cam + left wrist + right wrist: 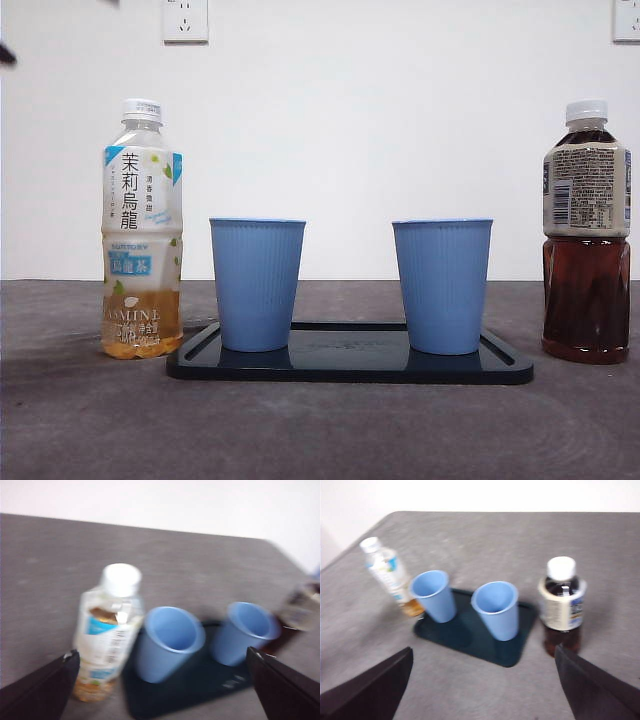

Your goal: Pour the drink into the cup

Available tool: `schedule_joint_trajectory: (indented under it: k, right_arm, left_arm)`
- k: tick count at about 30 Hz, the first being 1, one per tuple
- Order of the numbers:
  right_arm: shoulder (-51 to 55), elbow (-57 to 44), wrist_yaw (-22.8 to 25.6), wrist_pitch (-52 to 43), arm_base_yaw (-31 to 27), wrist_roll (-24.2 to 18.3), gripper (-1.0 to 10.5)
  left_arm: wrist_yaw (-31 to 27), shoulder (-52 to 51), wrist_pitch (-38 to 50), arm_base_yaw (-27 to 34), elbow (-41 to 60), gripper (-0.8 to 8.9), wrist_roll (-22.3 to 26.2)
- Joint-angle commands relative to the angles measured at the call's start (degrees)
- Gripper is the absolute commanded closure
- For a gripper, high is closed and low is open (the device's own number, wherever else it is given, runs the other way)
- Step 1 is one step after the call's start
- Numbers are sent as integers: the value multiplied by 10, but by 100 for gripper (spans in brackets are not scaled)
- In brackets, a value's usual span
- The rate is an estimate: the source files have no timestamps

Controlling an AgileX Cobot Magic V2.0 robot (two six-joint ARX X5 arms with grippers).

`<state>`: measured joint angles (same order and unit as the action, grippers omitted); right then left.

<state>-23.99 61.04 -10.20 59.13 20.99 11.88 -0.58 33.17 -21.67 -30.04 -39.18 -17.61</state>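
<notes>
I have both grippers hanging with jaws spread wide, holding nothing. The jasmine tea bottle (142,230) stands capped just beside the tray (350,372), near the left cup (257,283); the dark tea bottle (586,235) flanks the other cup (442,284). The wrist views are blurry, but the bottles look thin-walled and smooth, so I'd grip mid-label

Lab bench — bare wall (400,120), sockets (185,20)

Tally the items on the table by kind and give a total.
Clear plastic drink bottles with white caps: 2 (pale jasmine tea bottle, dark tea bottle)
Blue ribbed paper cups: 2 (one, other)
Black rectangular tray: 1
Total: 5
</notes>
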Motion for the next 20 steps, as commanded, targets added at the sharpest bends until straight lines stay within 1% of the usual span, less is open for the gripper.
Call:
schedule_joint_trajectory:
  k: [1,2,3,4,5,6,7,8,20]
  right_arm:
    - [-2,9,-22,-3,3,-20,492]
    - [-2,9,-22,-3,3,-21,492]
    - [-2,9,-22,-3,3,-21,493]
    - [-2,9,-21,-3,3,-21,520]
    - [-2,9,-20,-3,3,-21,637]
    - [-2,9,-17,-3,3,-21,861]
    - [-2,9,-15,-4,3,-23,932]
    - [-2,9,-10,-4,3,-23,922]
    - [-2,9,-3,-4,3,-21,932]
  left_arm:
    - [28,-50,-42,-4,-34,283,4]
    - [28,-64,-54,-4,-40,286,5]
    - [28,-78,-67,-4,-45,319,5]
    - [28,-91,-77,-4,-49,440,10]
    - [28,-100,-85,-4,-52,597,17]
    - [28,-109,-91,-4,-52,806,28]
    - [26,-116,-96,-4,-52,783,34]
    - [24,-120,-100,-4,-52,807,39]
    - [24,-130,-100,-3,-53,808,41]
